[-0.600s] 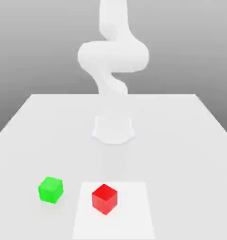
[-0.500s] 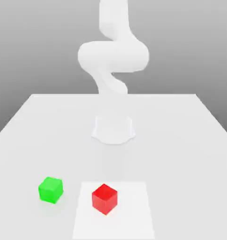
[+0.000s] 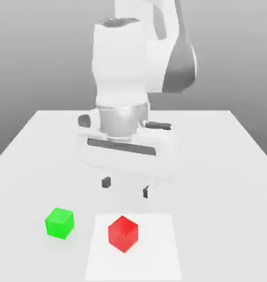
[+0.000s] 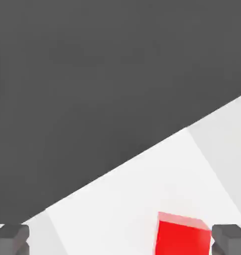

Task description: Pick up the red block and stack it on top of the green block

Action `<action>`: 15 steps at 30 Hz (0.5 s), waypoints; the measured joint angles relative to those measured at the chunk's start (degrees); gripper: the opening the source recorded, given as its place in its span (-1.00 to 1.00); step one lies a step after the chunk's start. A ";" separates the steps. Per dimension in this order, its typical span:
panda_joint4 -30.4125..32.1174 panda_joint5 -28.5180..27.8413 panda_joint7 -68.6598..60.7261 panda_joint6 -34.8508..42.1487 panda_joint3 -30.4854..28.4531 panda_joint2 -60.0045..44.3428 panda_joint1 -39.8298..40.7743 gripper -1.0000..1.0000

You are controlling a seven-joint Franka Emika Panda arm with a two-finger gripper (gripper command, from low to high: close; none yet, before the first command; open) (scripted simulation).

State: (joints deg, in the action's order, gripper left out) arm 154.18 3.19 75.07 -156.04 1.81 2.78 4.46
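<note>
The red block [image 3: 123, 233] rests on a brighter white patch of the table, near the front edge. To its left in the exterior view sits the green block [image 3: 59, 222], a short gap away. My gripper [image 3: 125, 187] hangs above the table just behind the red block, fingers pointing down and spread wide with nothing between them. In the hand view the red block [image 4: 182, 235] lies close to one dark fingertip [image 4: 230, 239], while the other fingertip [image 4: 10, 239] stands far off.
The white table [image 3: 213, 165] stretches back to a straight far edge against a grey backdrop. A lighter square patch [image 3: 158, 248] marks the front middle. The arm's white body [image 3: 130, 71] rises behind the gripper.
The arm has swung forward and down, so the hand now hangs open just behind the red block. Both blocks stay where they were.
</note>
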 joint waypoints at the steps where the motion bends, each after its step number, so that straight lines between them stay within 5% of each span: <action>1: 1.09 -1.28 2.44 -1.20 -0.16 -2.01 0.20 0.00; 8: 0.95 -4.02 6.52 -12.68 -1.26 -16.32 -0.30 0.00; 9: 0.78 -4.04 6.57 -13.82 -1.29 -17.65 -0.32 -1.00; 15: 0.69 -4.16 6.70 -14.46 -1.27 -18.33 -0.29 -1.00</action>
State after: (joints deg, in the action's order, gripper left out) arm 154.87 -0.98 81.77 -170.51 0.54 -15.55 4.17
